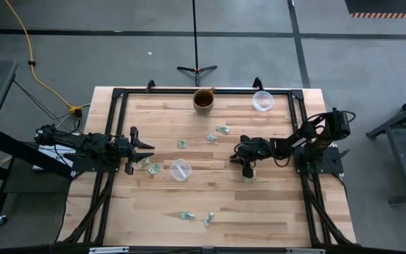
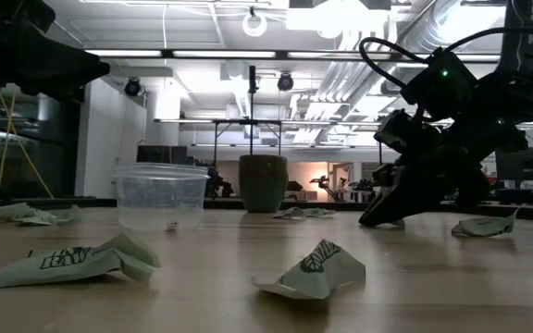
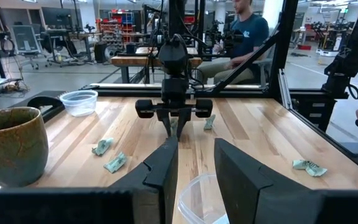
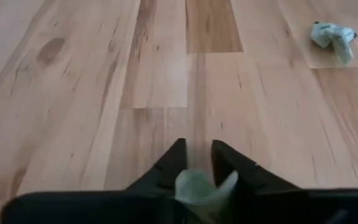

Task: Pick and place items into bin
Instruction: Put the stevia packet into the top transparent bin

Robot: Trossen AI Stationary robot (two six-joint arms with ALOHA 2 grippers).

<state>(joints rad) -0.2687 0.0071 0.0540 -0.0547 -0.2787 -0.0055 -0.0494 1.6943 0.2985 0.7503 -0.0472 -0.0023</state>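
Observation:
Several tiny crumpled pale green-and-white wrappers lie about the table top: some near its middle (image 1: 211, 138), two by the near edge (image 1: 187, 215), and two beside my left gripper (image 1: 154, 169). My right gripper (image 1: 248, 171) stands right of centre, pointing down, shut on one wrapper (image 4: 197, 185). In the low view its tips (image 2: 384, 220) are at table height. My left gripper (image 1: 149, 149) waits open at the left side, above the table. In its wrist view, my left gripper (image 3: 194, 146) faces the right arm. My right gripper pinches a crumpled wrapper (image 4: 199, 183) between its two fingers, coming from above and slanting down at the table. The wrapper bulges up between the fingers (image 4: 166, 168) behind their tips. I cannot tell whether it is off the wood.
A clear cup (image 1: 180, 169) stands near the table's middle, close to my left gripper. A brown cup (image 1: 204, 101) and a second clear cup (image 1: 262, 101) stand at the far edge. A black frame borders the table. A person sits beyond the right side.

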